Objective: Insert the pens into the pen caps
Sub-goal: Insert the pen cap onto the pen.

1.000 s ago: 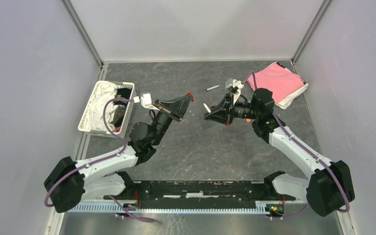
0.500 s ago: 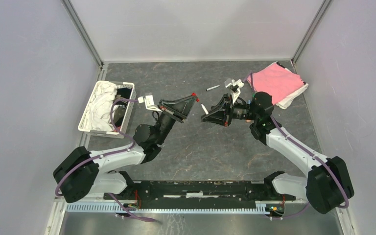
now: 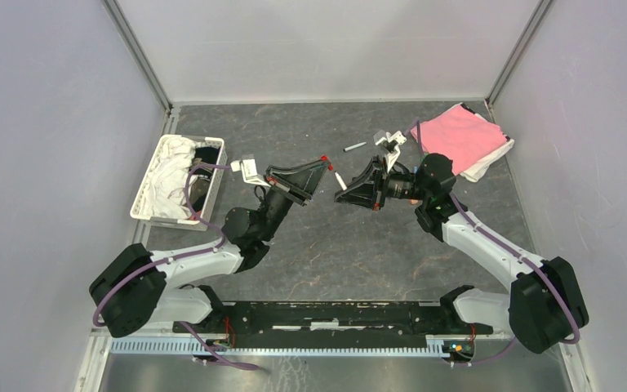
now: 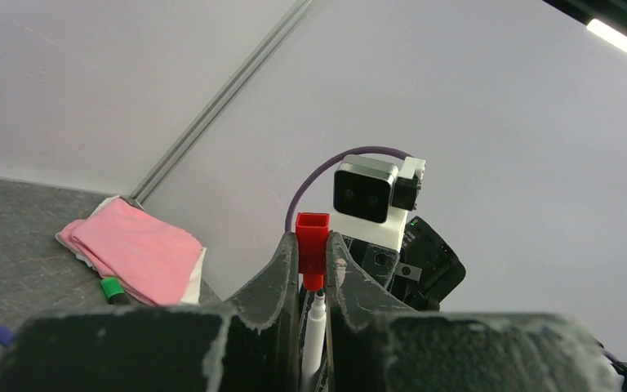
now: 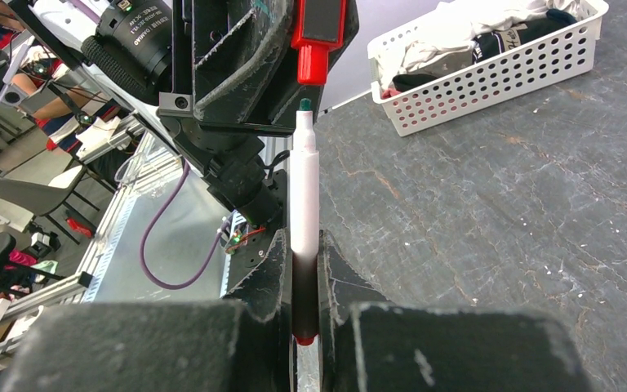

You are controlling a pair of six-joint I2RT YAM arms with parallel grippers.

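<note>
- White basket (image 3: 159,219): stands on the counter (image 3: 335,253), far left of the pink cloth (image 3: 460,139). It holds crumpled white and dark items that cannot be made out.
- Left end effector (image 4: 312,253): raised above the counter, well left of the pink cloth and pointing toward it. Its fingers are pressed together on a red cap (image 4: 312,237). The left wrist view shows the cap gripped at its lower body, with its square open mouth standing clear above the fingertips.
- Red cap: held off the counter, left of the pink cloth. Its narrower end faces the white pen (image 5: 304,204).
- White pen: held off the counter, between the red cap and the pink cloth. Its dark tip lies in line with the cap and just short of its narrow end. Contact between the two cannot be confirmed.
- Right end effector (image 5: 304,253): raised, just left of the pink cloth and pointing away from it. Its fingers pinch the rear of the white pen, and most of the barrel projects beyond them.
- Loose pen (image 3: 354,147): lies flat on the counter, left of the pink cloth, apart from both end effectors.
- Green cap (image 4: 112,287): on the counter, touching or just beside the near edge of the pink cloth.
- Blue-purple cap (image 4: 2,334): on the counter near the pink cloth, apart from the green cap.
</note>
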